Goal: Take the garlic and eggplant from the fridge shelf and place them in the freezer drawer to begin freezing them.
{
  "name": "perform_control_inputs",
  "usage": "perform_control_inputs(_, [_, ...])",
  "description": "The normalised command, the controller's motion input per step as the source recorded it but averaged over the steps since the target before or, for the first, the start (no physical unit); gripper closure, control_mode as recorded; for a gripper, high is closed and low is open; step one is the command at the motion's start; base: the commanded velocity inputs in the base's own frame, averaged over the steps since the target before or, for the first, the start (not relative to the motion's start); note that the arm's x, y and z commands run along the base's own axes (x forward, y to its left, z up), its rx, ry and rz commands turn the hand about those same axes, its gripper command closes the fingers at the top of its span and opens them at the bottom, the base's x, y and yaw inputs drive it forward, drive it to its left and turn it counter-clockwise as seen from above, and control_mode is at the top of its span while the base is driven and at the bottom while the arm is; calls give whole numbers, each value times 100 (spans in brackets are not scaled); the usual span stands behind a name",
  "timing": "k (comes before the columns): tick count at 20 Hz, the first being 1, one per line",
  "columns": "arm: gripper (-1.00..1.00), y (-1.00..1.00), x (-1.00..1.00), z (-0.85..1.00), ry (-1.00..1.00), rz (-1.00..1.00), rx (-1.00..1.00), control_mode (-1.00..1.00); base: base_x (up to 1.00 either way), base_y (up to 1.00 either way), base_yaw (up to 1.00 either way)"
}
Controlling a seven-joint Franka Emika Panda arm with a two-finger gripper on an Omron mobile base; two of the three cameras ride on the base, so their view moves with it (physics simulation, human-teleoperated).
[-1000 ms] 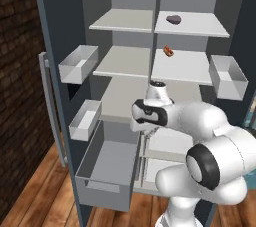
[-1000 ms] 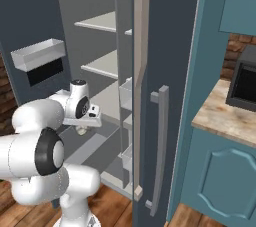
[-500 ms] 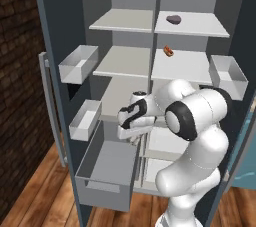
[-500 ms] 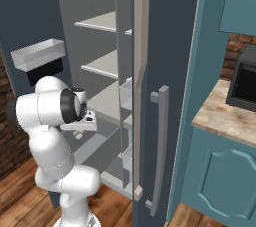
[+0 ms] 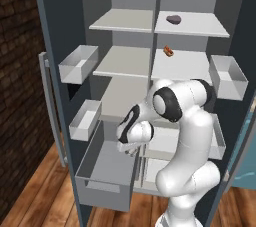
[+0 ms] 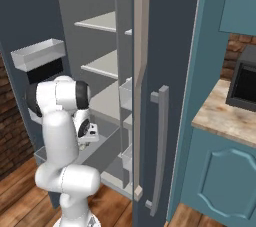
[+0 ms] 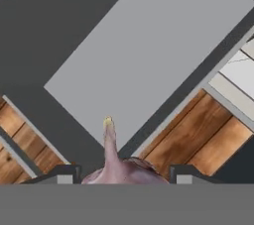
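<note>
Your gripper (image 7: pixel 124 177) closed on garlic (image 7: pixel 115 162): pale pink bulb sits between both dark fingertips (image 7: pixel 62 173), thin stem pointing away from hand. In left base view, hand (image 5: pixel 134 135) hangs over open freezer drawer (image 5: pixel 102 168); hand view looks down onto drawer's flat grey floor (image 7: pixel 144 65), wood flooring (image 7: pixel 198 137) past its edge. Farther back, small orange-red item (image 5: pixel 169 50) on middle right shelf. Farthest, eggplant (image 5: pixel 173 19) rests on top right fridge shelf (image 5: pixel 200 23), well apart from your hand.
</note>
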Motion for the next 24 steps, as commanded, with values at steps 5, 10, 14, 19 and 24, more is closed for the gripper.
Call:
perform_control_inputs(5, [100,23,46,-48,0,3,0,-100,0,0,0])
perform_control_inputs(10, [100,33,55,-52,0,1,0,-100,0,0,0])
perform_control_inputs(14, [100,33,47,-74,4,2,0,-100,0,0,0])
perform_control_inputs(19, [100,33,55,-71,3,1,0,-100,0,0,0])
perform_control_inputs(24, [100,13,62,-76,7,0,-3,-100,0,0,0])
